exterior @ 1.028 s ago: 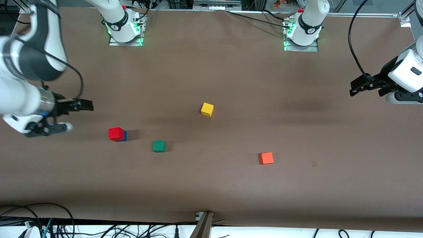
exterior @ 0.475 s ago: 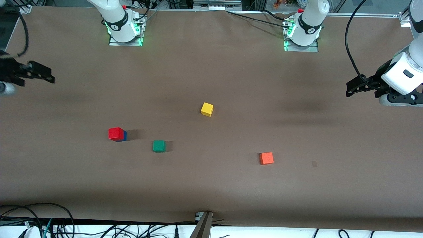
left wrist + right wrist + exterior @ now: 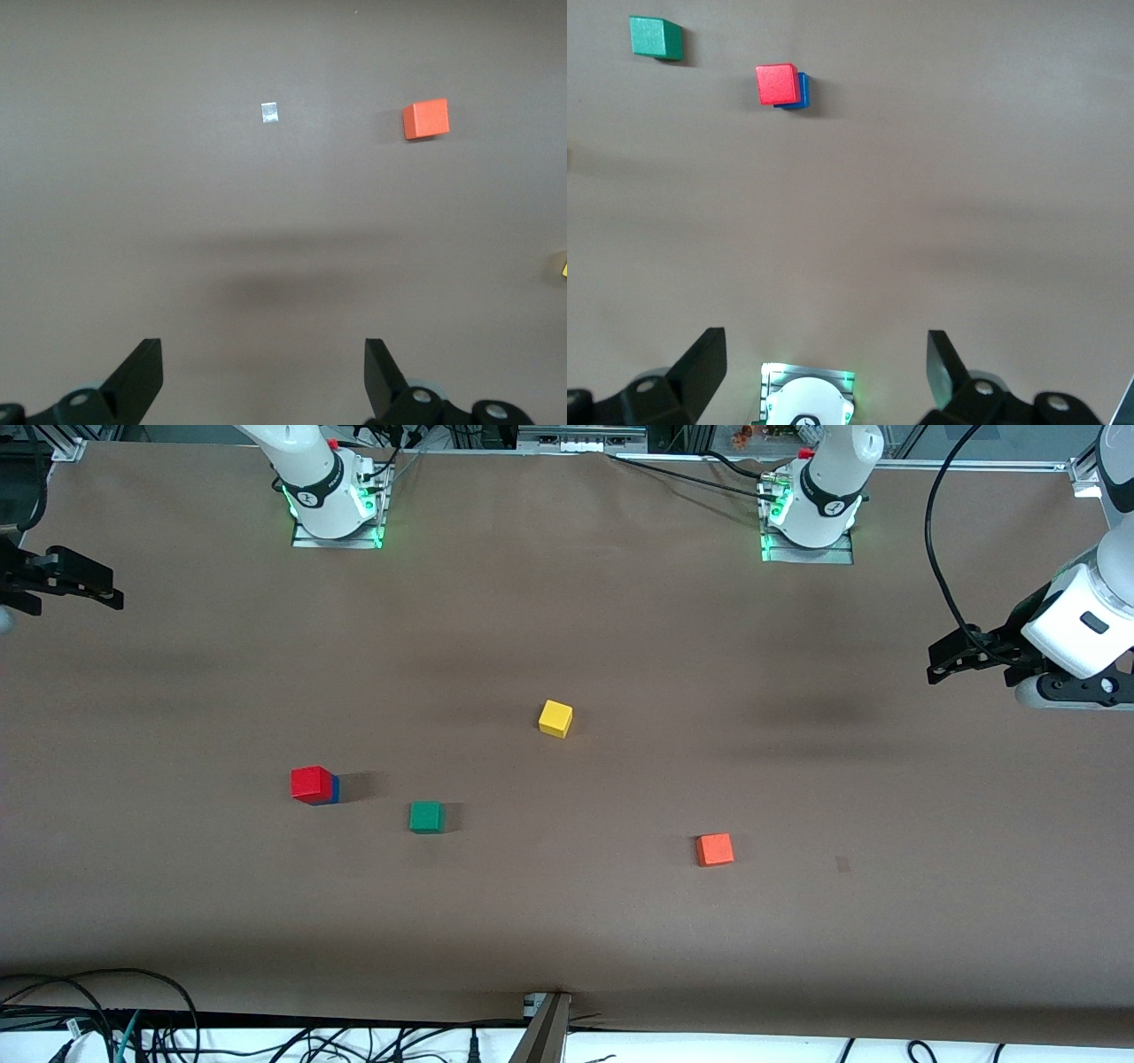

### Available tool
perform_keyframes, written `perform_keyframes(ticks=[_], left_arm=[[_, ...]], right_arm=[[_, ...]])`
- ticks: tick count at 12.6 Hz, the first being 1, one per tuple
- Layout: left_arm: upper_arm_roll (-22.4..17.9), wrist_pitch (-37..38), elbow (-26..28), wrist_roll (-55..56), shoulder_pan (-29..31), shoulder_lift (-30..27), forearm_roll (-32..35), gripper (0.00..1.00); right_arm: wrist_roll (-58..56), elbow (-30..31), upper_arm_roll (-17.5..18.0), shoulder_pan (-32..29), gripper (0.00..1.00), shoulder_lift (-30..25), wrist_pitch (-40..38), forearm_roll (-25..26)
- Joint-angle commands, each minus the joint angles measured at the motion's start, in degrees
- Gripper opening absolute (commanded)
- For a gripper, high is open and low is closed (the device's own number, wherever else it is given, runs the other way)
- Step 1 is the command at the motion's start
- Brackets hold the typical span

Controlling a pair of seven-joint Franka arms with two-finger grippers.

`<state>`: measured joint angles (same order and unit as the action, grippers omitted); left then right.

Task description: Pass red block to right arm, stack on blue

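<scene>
The red block [image 3: 309,781] sits on top of the blue block [image 3: 335,789], a little offset, on the brown table toward the right arm's end. Both show in the right wrist view, the red block [image 3: 778,84] over the blue block [image 3: 803,91]. My right gripper [image 3: 93,589] is open and empty, up in the air over the table's edge at the right arm's end, well apart from the stack. My left gripper [image 3: 941,662] is open and empty, up over the left arm's end of the table, where that arm waits.
A green cube [image 3: 426,816] lies beside the stack, a yellow cube [image 3: 555,717] near the table's middle, and an orange-red cube [image 3: 714,849] nearer the front camera toward the left arm's end. The arm bases [image 3: 335,509] stand along the table's top edge.
My right gripper has pulled away from the stack, up and out to the table's edge at the right arm's end. The left gripper shifted slightly, then held still. The blocks have not moved.
</scene>
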<state>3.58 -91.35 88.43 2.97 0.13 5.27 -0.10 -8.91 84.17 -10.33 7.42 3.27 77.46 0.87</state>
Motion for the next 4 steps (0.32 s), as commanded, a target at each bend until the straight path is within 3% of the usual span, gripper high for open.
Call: perform_keyframes(ticks=[1, 4], left_arm=[[0.1, 1.3, -2.0, -1.0, -0.1, 0.8, 0.9, 1.00], [0.1, 1.6, -2.0, -1.0, -0.1, 0.9, 0.9, 1.00]], right_arm=[[-0.1, -1.1, 1.2, -0.3, 1.00, 1.1, -0.6, 1.3], [-0.2, -2.3, 1.3, -0.2, 1.00, 2.0, -0.9, 1.2]])
